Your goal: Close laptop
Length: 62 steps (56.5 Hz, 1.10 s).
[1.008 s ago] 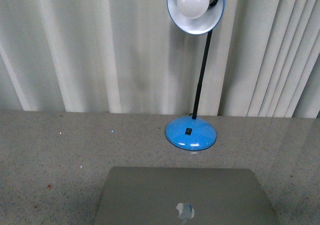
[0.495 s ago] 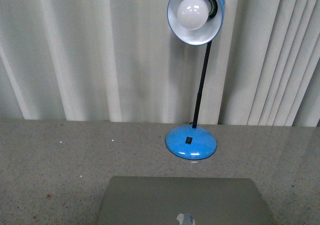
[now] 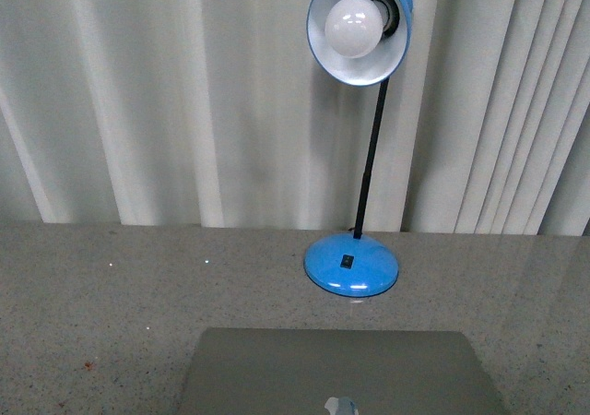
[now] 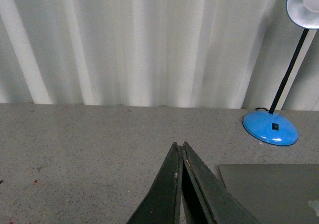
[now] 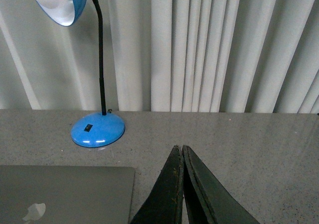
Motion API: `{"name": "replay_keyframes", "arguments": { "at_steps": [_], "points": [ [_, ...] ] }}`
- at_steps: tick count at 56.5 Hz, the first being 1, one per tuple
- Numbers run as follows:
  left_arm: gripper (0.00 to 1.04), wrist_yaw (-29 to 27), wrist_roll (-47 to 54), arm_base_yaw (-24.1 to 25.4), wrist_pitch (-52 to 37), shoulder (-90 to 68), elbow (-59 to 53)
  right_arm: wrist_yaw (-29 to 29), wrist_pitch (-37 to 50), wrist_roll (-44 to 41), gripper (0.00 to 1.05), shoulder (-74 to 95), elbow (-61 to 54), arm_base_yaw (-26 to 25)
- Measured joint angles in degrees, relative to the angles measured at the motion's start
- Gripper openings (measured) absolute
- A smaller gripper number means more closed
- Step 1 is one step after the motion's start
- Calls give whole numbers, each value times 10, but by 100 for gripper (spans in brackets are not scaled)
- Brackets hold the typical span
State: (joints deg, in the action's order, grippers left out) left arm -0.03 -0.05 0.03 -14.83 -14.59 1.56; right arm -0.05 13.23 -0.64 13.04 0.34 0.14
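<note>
The laptop (image 3: pixel 332 371) lies on the grey speckled table with its plain silver lid facing up and the logo at the picture's lower edge. Only the lid shows; keys and screen are hidden. It also shows in the left wrist view (image 4: pixel 274 189) and in the right wrist view (image 5: pixel 65 191). My left gripper (image 4: pixel 179 145) is shut and empty, above bare table beside the lid's left edge. My right gripper (image 5: pixel 179 147) is shut and empty, above bare table beside the lid's right edge. Neither gripper shows in the front view.
A blue desk lamp with a round base (image 3: pixel 352 263), thin black stem and blue shade with a white bulb (image 3: pixel 358 23) stands behind the laptop. Pale pleated curtains (image 3: pixel 138 101) close off the far side of the table (image 3: pixel 92 295).
The front view has shifted slightly: the lamp and the laptop lid sit a little lower in the picture than a second ago. The lid stays flat.
</note>
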Motion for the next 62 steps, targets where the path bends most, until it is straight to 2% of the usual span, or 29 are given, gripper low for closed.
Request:
{"name": "replay_keyframes", "arguments": {
  "at_steps": [9,12,14,18,20,45,47,50,62],
  "points": [
    [4,0,0,0,35,35,0,0,-32,0,3,-31,0,0],
    [4,0,0,0,44,44,0,-1,-111,0,3,-91,0,0],
    [4,0,0,0,60,60,0,0,-127,0,3,-108,0,0],
    [4,0,0,0,134,113,0,0,-129,0,3,-127,0,0],
    [4,0,0,0,144,128,0,0,-130,0,3,-128,0,0],
    [4,0,0,0,148,144,0,0,-132,0,3,-128,0,0],
    [7,0,0,0,148,144,0,0,-132,0,6,-128,0,0],
    [22,0,0,0,148,144,0,0,-132,0,18,-128,0,0],
    [57,0,0,0,148,144,0,0,-132,0,55,-128,0,0]
  ]
}}
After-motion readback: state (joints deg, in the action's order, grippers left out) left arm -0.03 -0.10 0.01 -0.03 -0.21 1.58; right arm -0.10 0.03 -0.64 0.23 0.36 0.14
